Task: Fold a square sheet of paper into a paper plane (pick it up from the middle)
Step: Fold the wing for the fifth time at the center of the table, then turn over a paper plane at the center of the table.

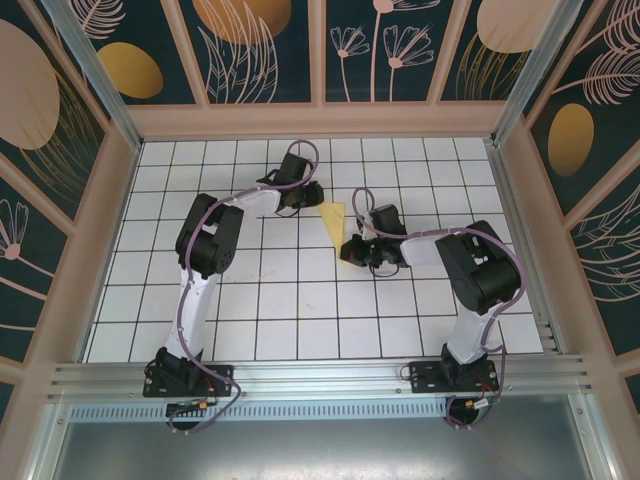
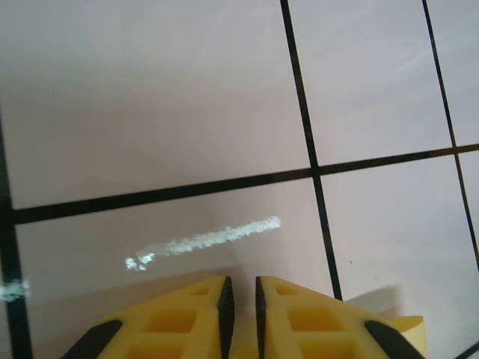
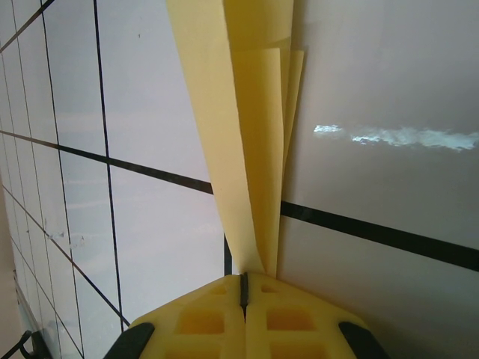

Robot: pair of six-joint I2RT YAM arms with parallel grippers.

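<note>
The yellow paper [image 1: 332, 221] is folded into a slim, layered pointed shape and lies near the middle of the white grid table [image 1: 300, 300]. My right gripper [image 1: 351, 250] is shut on its narrow end. In the right wrist view the folded layers [image 3: 254, 149] rise from the closed right gripper [image 3: 243, 275] and widen away from it. My left gripper [image 1: 299, 205] stands just left of the paper's wide end. In the left wrist view the left gripper [image 2: 241, 281] is open by a narrow gap with nothing between its pads, only bare tile beyond.
Wooden walls with dark floral panels [image 1: 320, 50] close in the table on three sides. A metal rail [image 1: 320, 378] runs along the near edge by the arm bases. A white glare of light shows on the tile ahead of the left fingers.
</note>
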